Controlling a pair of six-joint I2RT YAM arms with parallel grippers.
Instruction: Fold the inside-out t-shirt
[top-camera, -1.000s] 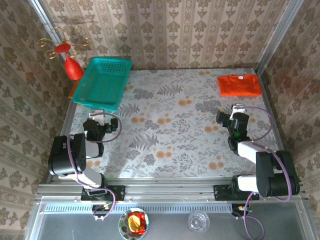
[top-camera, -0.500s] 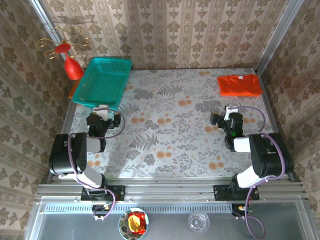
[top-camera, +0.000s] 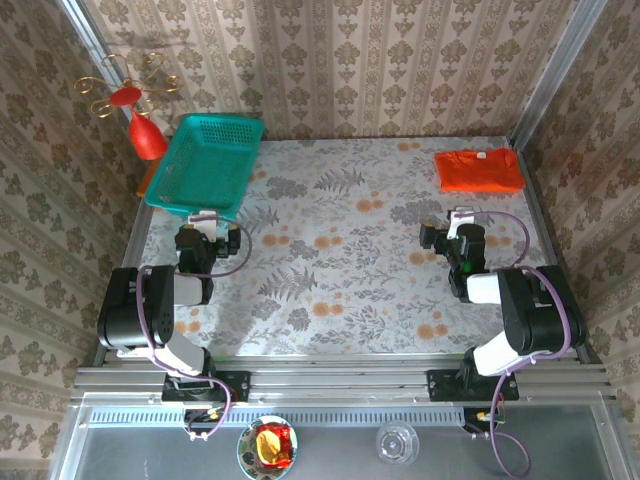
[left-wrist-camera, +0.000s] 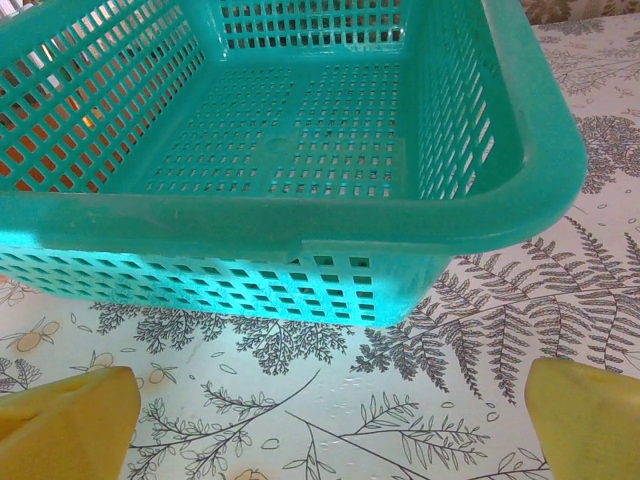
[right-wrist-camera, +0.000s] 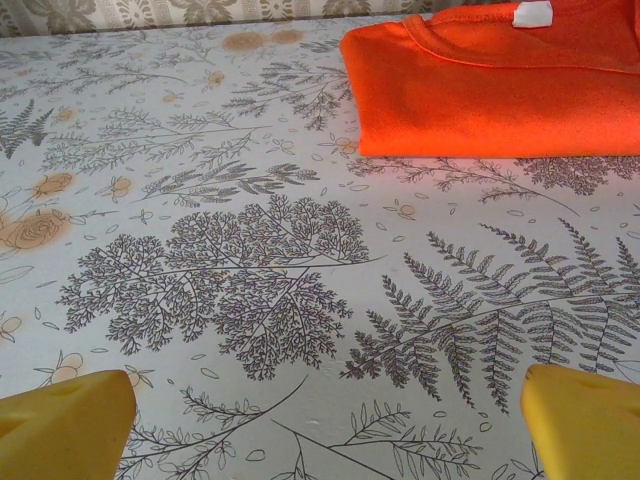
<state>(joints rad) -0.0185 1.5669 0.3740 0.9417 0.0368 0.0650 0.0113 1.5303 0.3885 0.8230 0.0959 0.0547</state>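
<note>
The inside-out t-shirt (top-camera: 479, 170) lies as a flat orange-red rectangle at the table's far right corner; in the right wrist view the t-shirt (right-wrist-camera: 500, 85) shows its neckline and a white label. My right gripper (top-camera: 452, 225) hovers low over the table in front of it, apart from it, open with its yellow fingertips (right-wrist-camera: 60, 415) wide and nothing between. My left gripper (top-camera: 205, 225) is open too, just short of the teal basket (top-camera: 205, 165), its yellow fingertips (left-wrist-camera: 585, 420) at the frame's bottom corners.
The teal basket (left-wrist-camera: 300, 215) stands empty at the far left, its near rim close before my left gripper. A red ornament with gold wire curls (top-camera: 140, 115) hangs on the left wall. The table has a floral cloth (top-camera: 340, 260). A metal rail (top-camera: 340, 380) runs along the near edge.
My right arm has moved slightly left and come down a little. My left gripper has shifted a little toward the basket. The t-shirt has not moved.
</note>
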